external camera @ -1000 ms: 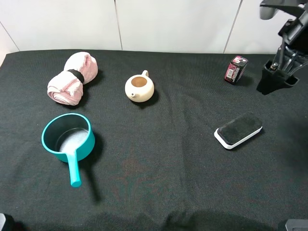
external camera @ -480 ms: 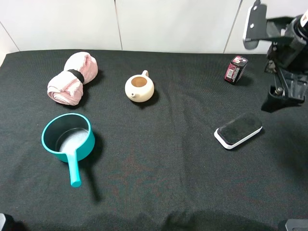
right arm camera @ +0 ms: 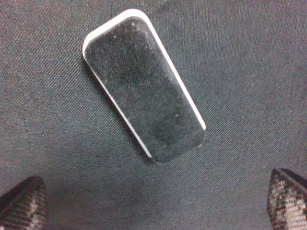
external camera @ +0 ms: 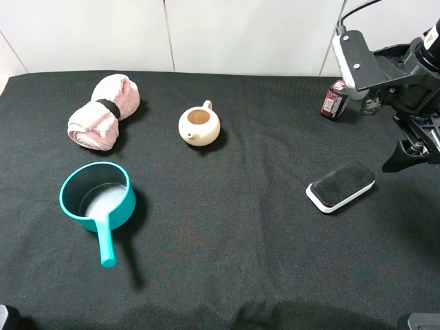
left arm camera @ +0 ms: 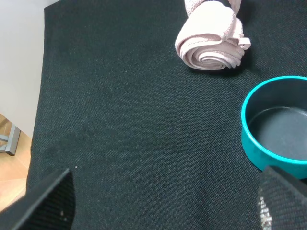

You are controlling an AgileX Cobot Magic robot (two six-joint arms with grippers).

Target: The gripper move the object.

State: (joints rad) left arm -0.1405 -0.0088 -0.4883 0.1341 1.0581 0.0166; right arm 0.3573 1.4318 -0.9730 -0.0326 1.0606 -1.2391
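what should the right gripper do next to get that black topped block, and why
Probably lower the right gripper to the block. Its fingers are wide open, and it hangs over the block, which lies flat on the cloth, untouched and not yet between them.

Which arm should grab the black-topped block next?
Right. The right gripper hangs open over the block, fingers clear of it. The left gripper is far off, by the towel and teal pot.
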